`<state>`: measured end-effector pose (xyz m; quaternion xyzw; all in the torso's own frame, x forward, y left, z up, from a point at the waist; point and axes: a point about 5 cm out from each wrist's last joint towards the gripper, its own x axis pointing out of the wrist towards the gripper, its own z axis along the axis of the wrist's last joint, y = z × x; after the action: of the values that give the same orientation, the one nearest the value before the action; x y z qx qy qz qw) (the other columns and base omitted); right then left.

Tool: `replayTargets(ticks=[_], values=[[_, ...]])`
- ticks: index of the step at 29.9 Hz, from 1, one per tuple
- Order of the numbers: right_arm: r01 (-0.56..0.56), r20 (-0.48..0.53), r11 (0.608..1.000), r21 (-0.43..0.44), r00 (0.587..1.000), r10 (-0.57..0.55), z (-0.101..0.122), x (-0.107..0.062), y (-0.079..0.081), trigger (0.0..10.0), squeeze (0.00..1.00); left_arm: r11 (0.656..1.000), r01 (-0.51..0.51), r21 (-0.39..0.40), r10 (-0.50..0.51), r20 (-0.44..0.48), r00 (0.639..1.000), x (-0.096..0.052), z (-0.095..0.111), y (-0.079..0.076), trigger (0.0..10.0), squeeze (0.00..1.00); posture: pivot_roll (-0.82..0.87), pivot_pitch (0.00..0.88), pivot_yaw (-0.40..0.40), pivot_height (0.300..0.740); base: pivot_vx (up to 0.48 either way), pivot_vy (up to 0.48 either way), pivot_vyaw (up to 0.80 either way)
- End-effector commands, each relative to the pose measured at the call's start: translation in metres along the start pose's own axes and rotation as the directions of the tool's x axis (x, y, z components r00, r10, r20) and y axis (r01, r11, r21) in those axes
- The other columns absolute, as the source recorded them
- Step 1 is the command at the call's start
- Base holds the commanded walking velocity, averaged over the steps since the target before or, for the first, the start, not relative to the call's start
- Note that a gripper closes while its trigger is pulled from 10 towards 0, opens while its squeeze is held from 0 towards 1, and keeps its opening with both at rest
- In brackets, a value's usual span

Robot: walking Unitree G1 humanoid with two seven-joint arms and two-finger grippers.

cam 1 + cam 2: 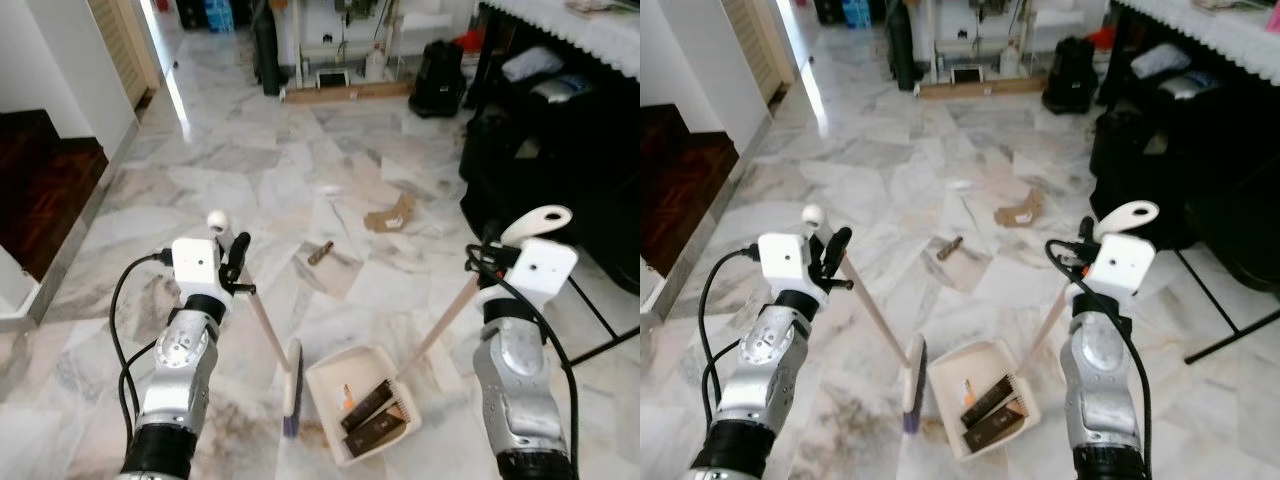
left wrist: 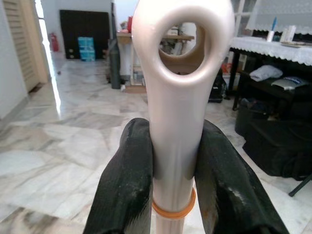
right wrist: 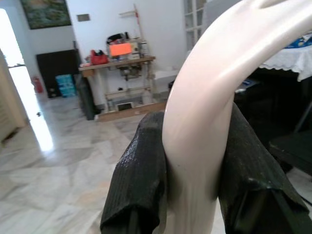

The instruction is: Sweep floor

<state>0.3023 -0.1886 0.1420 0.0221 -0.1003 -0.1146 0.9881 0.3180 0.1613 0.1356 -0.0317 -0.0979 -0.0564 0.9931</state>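
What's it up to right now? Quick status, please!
Left gripper shut on broom handle, right gripper shut on dustpan handle. Dustpan holds scraps. Cardboard piece ahead, unswept.

Tilted broom (image 1: 290,385) bristles touch floor beside cream dustpan (image 1: 335,385) holding brown scraps.

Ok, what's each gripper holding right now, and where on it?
The left gripper is shut on the broom, near its handle's top end. The right gripper is shut on the dustpan, at its handle's curved top.

Cream dustpan (image 1: 365,395), cream-handled purple-bristled broom (image 1: 291,398), brown scraps (image 1: 390,214) on grey-veined white marble floor (image 1: 250,190)
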Motion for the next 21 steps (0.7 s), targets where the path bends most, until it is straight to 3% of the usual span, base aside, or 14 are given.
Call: replayTargets(ticks=[1,11,21], values=[[-0.015,0.062,0.999,0.031,0.998,0.013,0.0145,0.0034,0.0038,10.0,0.00,1.000,0.004,0.022,-0.005,0.044,0.999,0.0010,0.0100,-0.0009,10.0,0.00,-0.04,0.000,0.043,0.740,-0.341,0.000,0.00],[-0.022,0.059,0.999,0.031,0.998,0.020,0.0151,0.0040,0.0037,10.0,0.00,1.000,-0.008,0.024,0.007,0.050,0.999,0.0023,0.0126,-0.0001,10.0,0.00,-0.04,0.000,0.034,0.740,-0.316,0.000,0.00],[-0.036,0.054,0.999,0.029,0.998,0.034,0.0152,0.0045,0.0069,10.0,0.00,0.998,-0.044,0.055,0.042,0.035,0.998,-0.0004,0.0129,0.0069,10.0,0.00,-0.02,0.000,0.026,0.740,0.000,0.000,0.00]])
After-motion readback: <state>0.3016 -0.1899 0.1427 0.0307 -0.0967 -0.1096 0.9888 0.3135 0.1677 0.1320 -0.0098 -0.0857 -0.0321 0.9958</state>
